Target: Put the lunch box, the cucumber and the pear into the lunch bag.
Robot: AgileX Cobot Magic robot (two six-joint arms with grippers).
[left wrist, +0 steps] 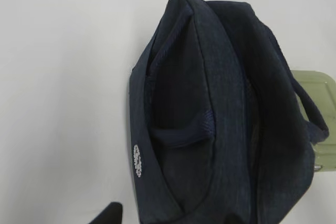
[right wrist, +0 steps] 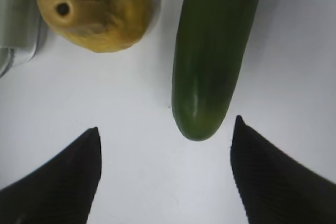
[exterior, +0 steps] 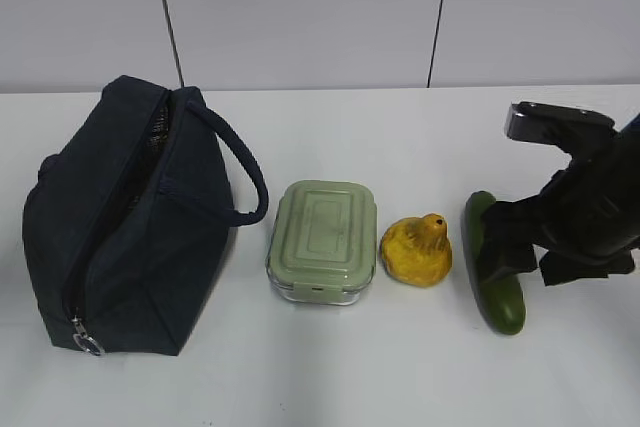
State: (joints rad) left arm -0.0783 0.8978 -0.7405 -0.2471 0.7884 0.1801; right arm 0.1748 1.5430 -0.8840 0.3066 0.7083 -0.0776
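Background: white bench (exterior: 330, 377) in front of a pale grey panelled wall (exterior: 300, 7); four things lay in a row on it.
Lunch bag: the lunch bag (exterior: 130, 227) stood at the left end, dark navy, its top seam parted a little, with the ring pull (exterior: 88, 344) at the near end.
Lunch box: the lunch box (exterior: 322, 240) with its sage-green lid sat just right of the bag, outside it.
Pear: the pear (exterior: 417, 249) rested between the box and the cucumber, not touched.
Cucumber: the cucumber (right wrist: 212, 51) lay on the bench at the right, one end pointing at the wrist camera.
Right pincer: the right pincer (right wrist: 165, 174) hung low over the cucumber's near end, fingers wide apart, holding nothing.
Left pincer: only a dark tip showed near the bag in the left wrist view; I could not tell whether it was apart or together.
Step in hand: I judged it was the approach to pick up the cucumber; nothing was in the bag yet, as far as I could see.
Next move: it probably called for going forward and down until the fingers stood on both sides of the cucumber's body, then closing.
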